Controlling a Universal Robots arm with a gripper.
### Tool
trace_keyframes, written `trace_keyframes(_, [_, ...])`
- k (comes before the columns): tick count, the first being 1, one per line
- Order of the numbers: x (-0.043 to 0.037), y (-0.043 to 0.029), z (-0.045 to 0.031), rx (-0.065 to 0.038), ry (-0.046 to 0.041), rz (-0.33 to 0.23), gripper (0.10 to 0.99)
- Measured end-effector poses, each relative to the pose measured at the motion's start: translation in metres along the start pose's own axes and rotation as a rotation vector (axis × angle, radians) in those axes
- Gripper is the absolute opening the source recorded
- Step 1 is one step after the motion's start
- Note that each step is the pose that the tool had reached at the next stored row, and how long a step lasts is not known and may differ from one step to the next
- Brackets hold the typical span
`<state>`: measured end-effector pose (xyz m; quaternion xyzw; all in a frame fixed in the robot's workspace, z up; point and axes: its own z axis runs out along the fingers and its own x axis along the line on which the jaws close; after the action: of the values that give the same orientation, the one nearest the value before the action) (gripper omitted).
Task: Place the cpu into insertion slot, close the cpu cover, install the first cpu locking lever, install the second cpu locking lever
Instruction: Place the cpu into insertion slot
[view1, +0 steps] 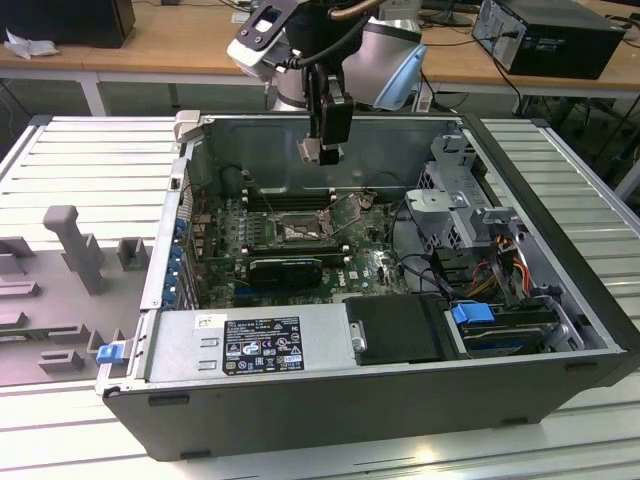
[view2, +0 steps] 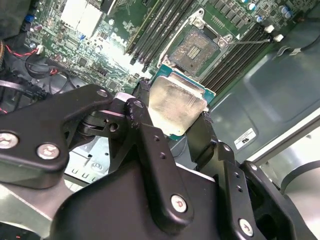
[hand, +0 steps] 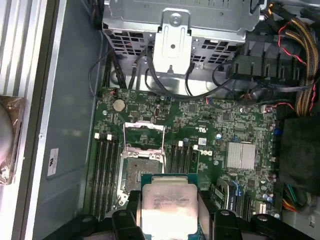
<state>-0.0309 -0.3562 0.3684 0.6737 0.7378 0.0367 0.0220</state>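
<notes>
End effector (hand: 169, 210) grasping cpu (view2: 176, 107) above open insertion slot (view2: 198, 50); tilted or offset seating could damage the slot.

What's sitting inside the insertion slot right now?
Nothing: the insertion slot lies empty, contact bed bare, in the second wrist view. The cpu, gripped in the hand, hides part of the slot in the first wrist view.

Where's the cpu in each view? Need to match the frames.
Exterior view: the cpu is held in the gripper, above the motherboard.
Second wrist view: the pale square in the gripper.
First wrist view: the same pale square in the gripper.
Shared landmark: the insertion slot, with nothing in it.
</notes>
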Motion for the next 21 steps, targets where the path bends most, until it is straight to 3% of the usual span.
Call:
trace_keyframes(16, [0.0,-0.0001,0.001,-0.001,-0.0066,0.079,0.537])
trace_keyframes(21, [0.0001,-0.0006,0.0072,-0.001,-0.0094,0.084,0.537])
